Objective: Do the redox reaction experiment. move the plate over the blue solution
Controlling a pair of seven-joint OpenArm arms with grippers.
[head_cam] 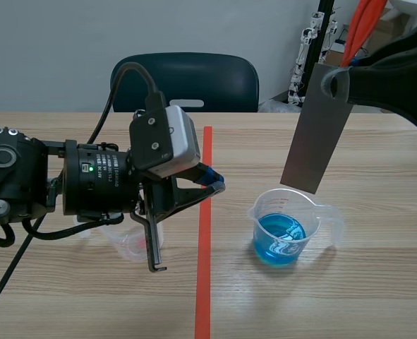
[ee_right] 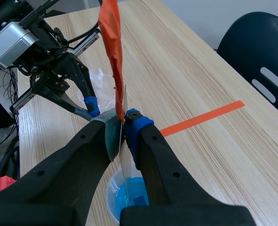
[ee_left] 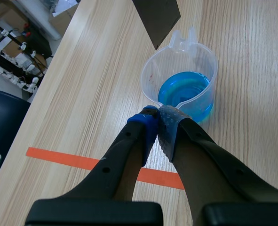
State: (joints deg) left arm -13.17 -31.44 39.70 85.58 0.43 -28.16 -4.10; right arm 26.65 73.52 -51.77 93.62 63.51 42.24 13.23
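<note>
Left gripper sits nearest us, just left of the tape line. Its fingers are clenched on nothing, pads meeting and pointing toward the beaker. A clear cup stands just beside it. We read this arm as parked, with no role in this step. Right gripper comes in high from the right, clamped on the top end of the plate, and an orange-red strip rises out of the same grip. Plate hangs near-upright, slightly tilted, with its lower edge just above the beaker's far rim and clear of the blue solution. That solution fills the lower part of the beaker, right of the tape line. Our call: the carry-over step is nearly done, but the plate is biased to the far side rather than centred on the liquid. Next move, as we judge it, needs a small shift nearward to centre the edge over the blue. We'd keep the plate vertical and off the rim so the light beaker doesn't tip.
</note>
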